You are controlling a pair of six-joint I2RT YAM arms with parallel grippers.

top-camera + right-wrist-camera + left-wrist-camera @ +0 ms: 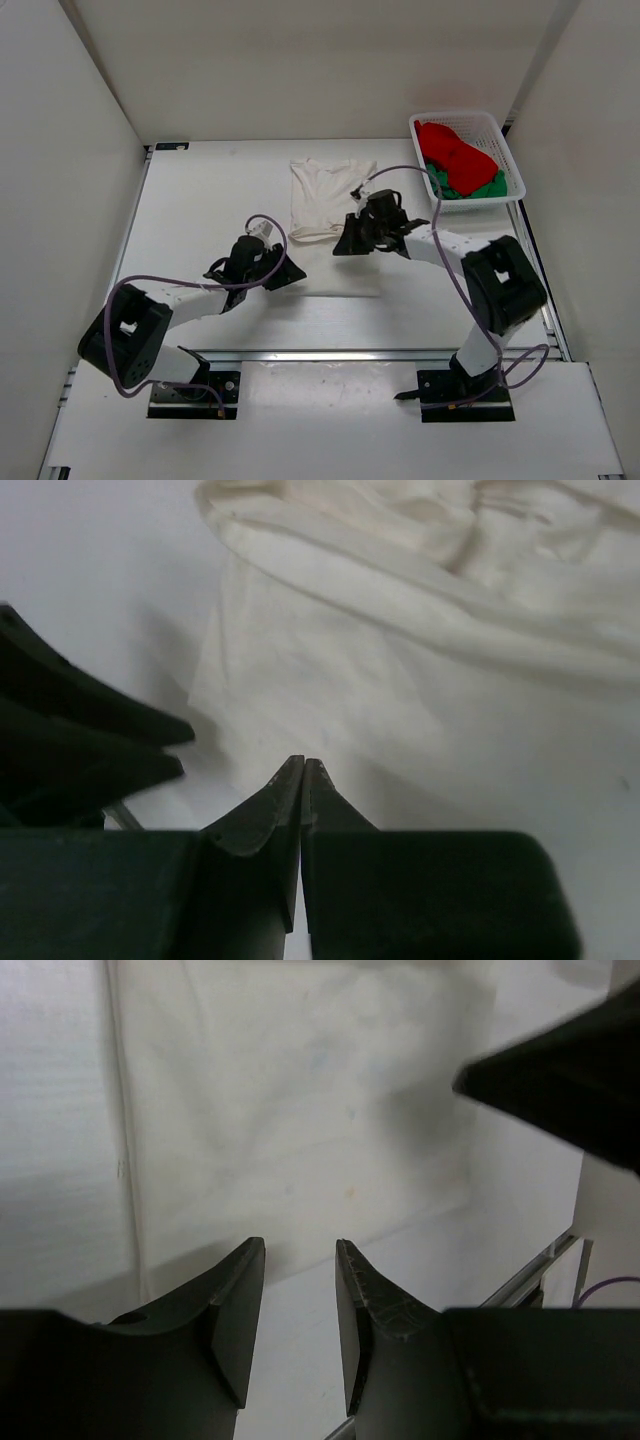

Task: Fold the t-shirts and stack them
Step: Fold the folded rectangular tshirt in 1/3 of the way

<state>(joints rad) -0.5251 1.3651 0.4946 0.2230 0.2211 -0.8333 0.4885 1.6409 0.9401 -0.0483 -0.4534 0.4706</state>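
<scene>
The white t-shirt [322, 192] lies partly folded at the table's middle back, its bunched folds filling the top of the right wrist view [420, 620]. In the white basket [465, 120] at the back right, the red t-shirt [455, 155] lies over the green t-shirt [482, 188]. My right gripper [345, 240] [303, 762] is shut above the white shirt's middle, and no cloth shows between its fingers. My left gripper [285, 272] [300, 1245] is open and holds nothing. It is low over pale flat cloth [300, 1110], facing the right gripper [570, 1080].
White walls enclose the table on the left, back and right. An aluminium rail [370, 355] runs along the near edge, in front of both arm bases. The two grippers are close together near the table's centre.
</scene>
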